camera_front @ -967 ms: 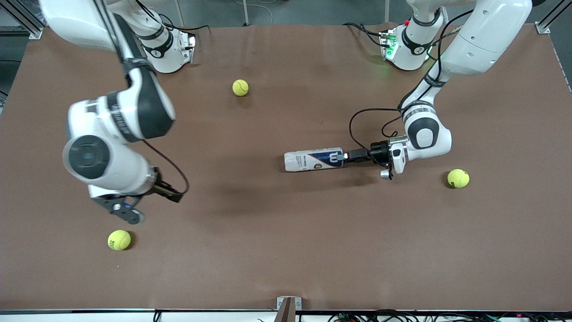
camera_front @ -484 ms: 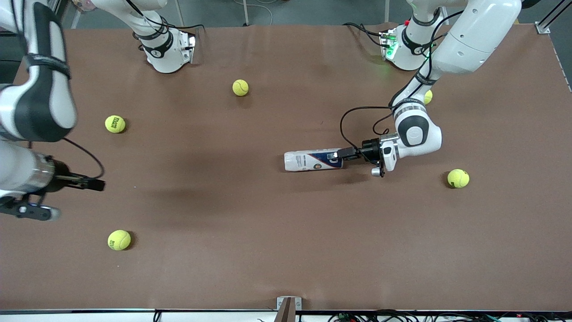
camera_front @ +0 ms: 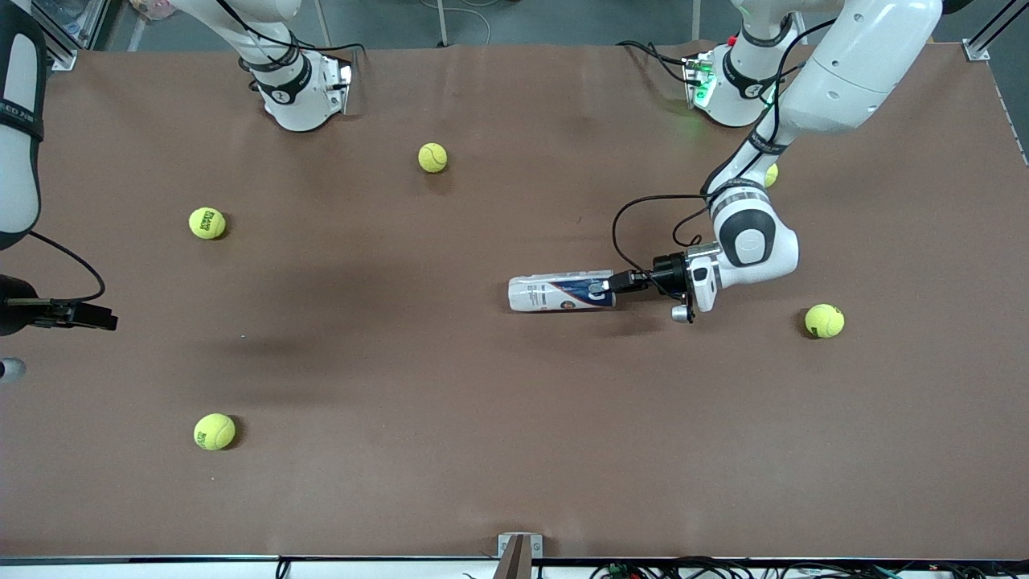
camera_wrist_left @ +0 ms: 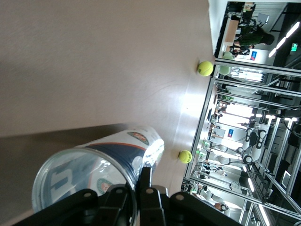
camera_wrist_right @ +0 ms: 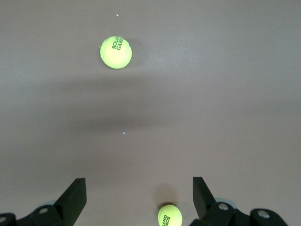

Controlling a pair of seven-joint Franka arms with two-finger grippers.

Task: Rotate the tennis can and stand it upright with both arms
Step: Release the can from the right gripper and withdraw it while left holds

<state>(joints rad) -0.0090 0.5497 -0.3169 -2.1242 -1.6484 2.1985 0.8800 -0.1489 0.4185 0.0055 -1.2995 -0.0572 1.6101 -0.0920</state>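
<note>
Brown surface (camera_front: 450, 386): tennis can (camera_front: 560, 292) lies flat, left tool (camera_front: 604, 284) pinching its rim. Right tool (camera_wrist_right: 139, 197) spread wide over the right arm's end, holding nothing.

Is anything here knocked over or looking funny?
Yes. The tennis can lies on its side on the table instead of standing up. The left gripper is clamped on its end. Tennis balls, like one, sit scattered loose around it. The right gripper hangs open over the right arm's end of the table, away from the can.

The right tool (camera_front: 108, 320) has swung out to the table's edge.
</note>
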